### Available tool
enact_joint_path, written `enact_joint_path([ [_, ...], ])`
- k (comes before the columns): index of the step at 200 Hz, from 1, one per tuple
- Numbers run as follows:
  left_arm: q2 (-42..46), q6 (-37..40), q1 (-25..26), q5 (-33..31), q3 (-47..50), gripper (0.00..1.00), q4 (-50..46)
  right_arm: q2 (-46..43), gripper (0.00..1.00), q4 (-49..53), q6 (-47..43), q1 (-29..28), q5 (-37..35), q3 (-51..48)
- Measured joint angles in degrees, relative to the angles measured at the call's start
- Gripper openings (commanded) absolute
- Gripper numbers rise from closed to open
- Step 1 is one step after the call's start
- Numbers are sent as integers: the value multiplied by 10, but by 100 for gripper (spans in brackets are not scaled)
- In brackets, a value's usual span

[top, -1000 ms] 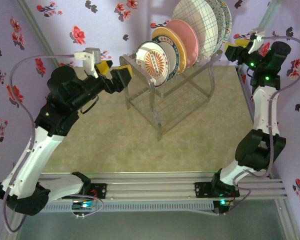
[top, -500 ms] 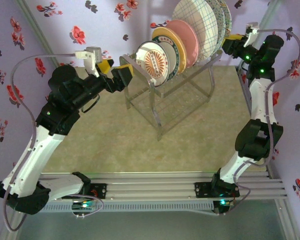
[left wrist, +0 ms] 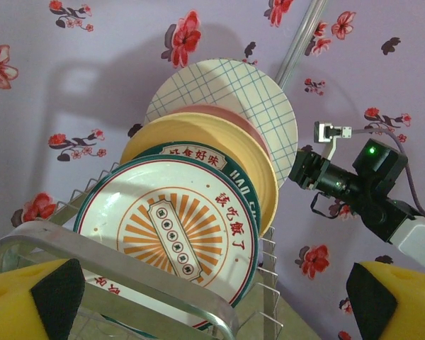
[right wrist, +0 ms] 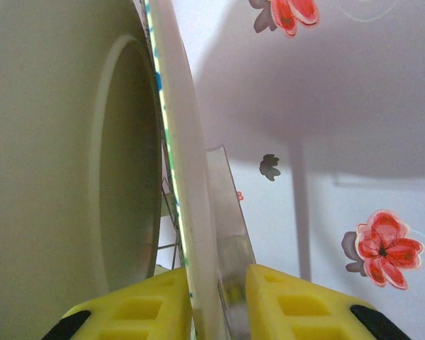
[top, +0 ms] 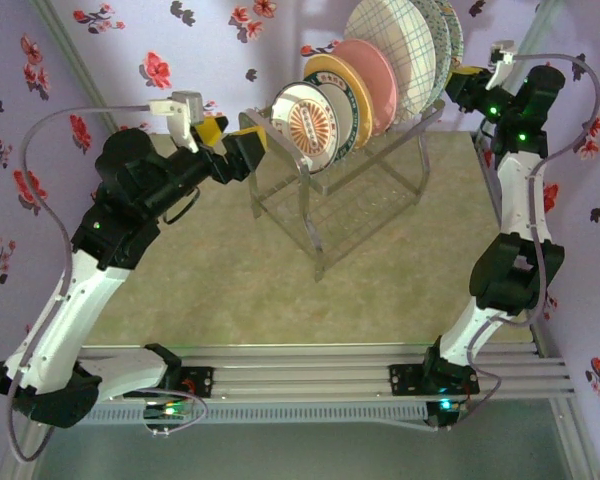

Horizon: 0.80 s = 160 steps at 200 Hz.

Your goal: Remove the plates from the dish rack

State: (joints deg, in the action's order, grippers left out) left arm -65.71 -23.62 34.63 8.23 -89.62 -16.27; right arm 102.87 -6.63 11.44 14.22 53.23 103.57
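Observation:
The dish rack (top: 325,205) stands mid-table with several plates upright in its top slots. From the front these are the sunburst plate (top: 305,125), a white green-rimmed one, a yellow one (top: 348,92), a pink one (top: 372,72), a grid one (top: 395,42) and a floral one (top: 448,28). My left gripper (top: 232,140) hangs open just left of the rack's front bar (left wrist: 127,262), facing the sunburst plate (left wrist: 173,227). My right gripper (right wrist: 218,273) is at the rearmost plate's rim (right wrist: 177,142). One pad lies against that rim. The other is still a small gap off the plate.
Purple floral walls close in at the back and at both sides. The olive table top (top: 230,270) lies open in front of the rack. The neighbouring plate's back (right wrist: 57,142) stands close on the left of my right fingers.
My right arm moved left to the rearmost plate's rim, and its jaws narrowed onto it. The left arm and the plates have not moved.

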Motion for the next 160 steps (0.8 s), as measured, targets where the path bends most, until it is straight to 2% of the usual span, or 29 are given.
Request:
enact_joint_path([
  [90, -3, 0, 0, 0, -4, 97, 1, 23, 15, 0, 9, -17, 0, 21],
  [136, -3, -2, 0, 0, -5, 97, 2, 26, 0, 0, 1, -20, -9, 25],
  [160, -3, -2, 0, 0, -5, 97, 2, 26, 0, 1, 1, -22, -10, 26],
])
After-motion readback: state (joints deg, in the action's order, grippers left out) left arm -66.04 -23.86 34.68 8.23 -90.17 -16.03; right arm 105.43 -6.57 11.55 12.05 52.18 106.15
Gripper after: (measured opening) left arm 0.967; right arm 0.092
